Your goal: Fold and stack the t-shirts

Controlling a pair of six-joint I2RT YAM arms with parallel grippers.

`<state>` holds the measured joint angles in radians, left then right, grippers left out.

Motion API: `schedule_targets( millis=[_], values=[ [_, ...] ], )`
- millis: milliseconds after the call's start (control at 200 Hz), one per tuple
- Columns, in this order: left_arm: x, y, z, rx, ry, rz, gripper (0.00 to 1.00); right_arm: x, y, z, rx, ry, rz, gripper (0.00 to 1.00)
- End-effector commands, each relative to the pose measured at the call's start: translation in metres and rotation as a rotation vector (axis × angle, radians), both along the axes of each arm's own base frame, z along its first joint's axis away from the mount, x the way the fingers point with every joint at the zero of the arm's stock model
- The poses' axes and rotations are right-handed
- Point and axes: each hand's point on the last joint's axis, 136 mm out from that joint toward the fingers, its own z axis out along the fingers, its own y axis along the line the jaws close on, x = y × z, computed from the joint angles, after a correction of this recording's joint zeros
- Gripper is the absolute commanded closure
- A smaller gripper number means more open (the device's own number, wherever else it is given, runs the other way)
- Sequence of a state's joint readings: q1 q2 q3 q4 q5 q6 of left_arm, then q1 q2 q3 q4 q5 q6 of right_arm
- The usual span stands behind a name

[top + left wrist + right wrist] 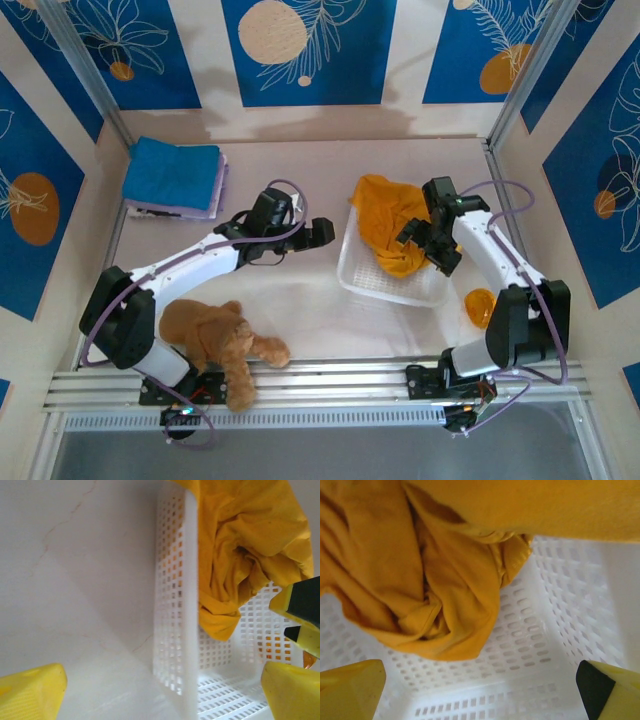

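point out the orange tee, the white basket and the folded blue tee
orange tee (pixel 383 218): top view, middle of the crumpled cloth
white basket (pixel 385 286): top view, bare mesh by its near edge
folded blue tee (pixel 172 172): top view, middle of its top face

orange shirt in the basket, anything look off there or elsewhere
The mustard t-shirt is bunched up in the white basket, one end draped over its far rim. The teddy sprawls across the near rail.

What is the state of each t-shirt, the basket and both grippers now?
mustard t-shirt: crumpled, in the basket
basket: upright
blue t-shirt: folded, on the lilac t-shirt
lilac t-shirt: folded, underneath
left gripper: open, empty
right gripper: open, empty
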<state>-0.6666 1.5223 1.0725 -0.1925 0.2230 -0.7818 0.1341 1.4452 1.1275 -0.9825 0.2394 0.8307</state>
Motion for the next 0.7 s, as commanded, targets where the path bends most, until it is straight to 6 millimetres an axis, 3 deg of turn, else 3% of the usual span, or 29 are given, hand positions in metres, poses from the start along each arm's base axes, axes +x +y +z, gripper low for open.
schedule_targets(
  millis=[0, 150, 250, 460, 570, 695],
  values=[
    [-0.001, 0.011, 0.008, 0.009, -0.016, 0.005, 0.01, 0.011, -0.025, 0.001, -0.080, 0.003, 0.020, 0.01],
    [0.002, 0.019, 0.012, 0.014, -0.021, 0.011, 0.01, 0.043, -0.050, 0.000, -0.112, -0.012, 0.027, 0.01],
    [0.003, 0.024, 0.015, 0.020, -0.026, 0.013, 0.01, 0.061, -0.053, 0.006, -0.118, -0.018, 0.072, 0.01],
    [0.003, 0.034, 0.013, 0.032, -0.022, 0.024, 0.01, 0.059, -0.012, 0.004, -0.038, -0.019, 0.138, 0.01],
    [0.003, 0.034, 0.009, 0.028, -0.008, 0.020, 0.01, 0.055, 0.008, -0.014, -0.014, 0.009, 0.139, 0.01],
    [0.002, 0.034, 0.009, 0.026, 0.003, 0.009, 0.01, 0.056, 0.011, -0.039, -0.028, 0.060, 0.092, 0.01]
  ],
)
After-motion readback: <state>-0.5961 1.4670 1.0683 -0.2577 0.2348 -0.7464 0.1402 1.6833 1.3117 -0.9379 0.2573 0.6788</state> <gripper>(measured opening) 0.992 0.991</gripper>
